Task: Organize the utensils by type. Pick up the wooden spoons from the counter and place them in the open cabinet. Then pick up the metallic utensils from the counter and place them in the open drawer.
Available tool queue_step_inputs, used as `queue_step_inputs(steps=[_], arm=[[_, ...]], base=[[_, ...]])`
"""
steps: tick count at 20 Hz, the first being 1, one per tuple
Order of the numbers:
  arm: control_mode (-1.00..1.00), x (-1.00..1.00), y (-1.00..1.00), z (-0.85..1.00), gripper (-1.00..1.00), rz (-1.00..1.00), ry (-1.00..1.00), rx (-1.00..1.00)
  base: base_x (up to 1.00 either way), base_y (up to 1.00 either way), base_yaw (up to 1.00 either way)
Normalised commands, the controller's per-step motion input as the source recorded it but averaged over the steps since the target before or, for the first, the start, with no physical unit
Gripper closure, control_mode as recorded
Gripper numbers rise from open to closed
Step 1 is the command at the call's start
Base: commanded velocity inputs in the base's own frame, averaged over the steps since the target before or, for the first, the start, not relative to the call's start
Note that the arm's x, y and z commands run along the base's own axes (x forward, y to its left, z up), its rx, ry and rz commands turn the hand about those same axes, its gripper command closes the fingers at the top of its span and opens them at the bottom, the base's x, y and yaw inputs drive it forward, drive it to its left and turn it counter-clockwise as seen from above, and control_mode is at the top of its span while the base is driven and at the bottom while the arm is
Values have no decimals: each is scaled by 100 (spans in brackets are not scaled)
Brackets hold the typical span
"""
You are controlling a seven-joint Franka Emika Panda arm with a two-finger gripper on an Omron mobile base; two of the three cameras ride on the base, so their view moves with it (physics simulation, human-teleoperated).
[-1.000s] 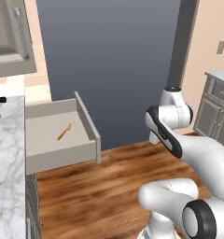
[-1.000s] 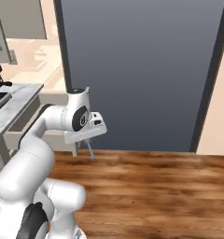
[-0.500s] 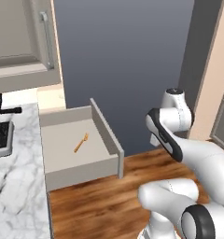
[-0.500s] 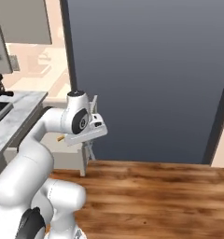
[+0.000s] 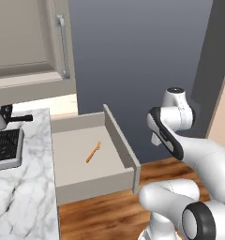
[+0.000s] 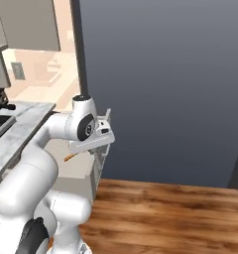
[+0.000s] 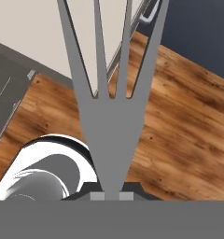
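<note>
White marble counter (image 5: 25, 187) at left, with the taupe wall cabinet (image 5: 25, 42) above it. The open beige drawer (image 5: 79, 157) projects from the counter's side over the wood floor (image 5: 100, 213). On the drawer bottom lies the orange-copper fork (image 5: 93, 152), long axis diagonal, prongs toward the far right corner. The gripper (image 7: 112, 195) is closed on the handle of the grey steel fork (image 7: 109, 93); the fork's long axis runs straight out from the fingertips, prongs pointing away from the hand, held beside the drawer's outer corner above the floor.
</note>
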Motion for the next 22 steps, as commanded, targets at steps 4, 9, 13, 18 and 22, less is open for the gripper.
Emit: queue_step_inputs(steps=[4,9,13,18,22], arm=[[100,0,0,0,100,0,0,0],[100,0,0,0,100,0,0,0],[100,0,0,0,100,0,0,0],[100,0,0,0,100,0,0,0],[100,0,0,0,100,0,0,0]], base=[[33,37,7],[48,26,14],[55,19,25],[44,11,17],[4,0,0]])
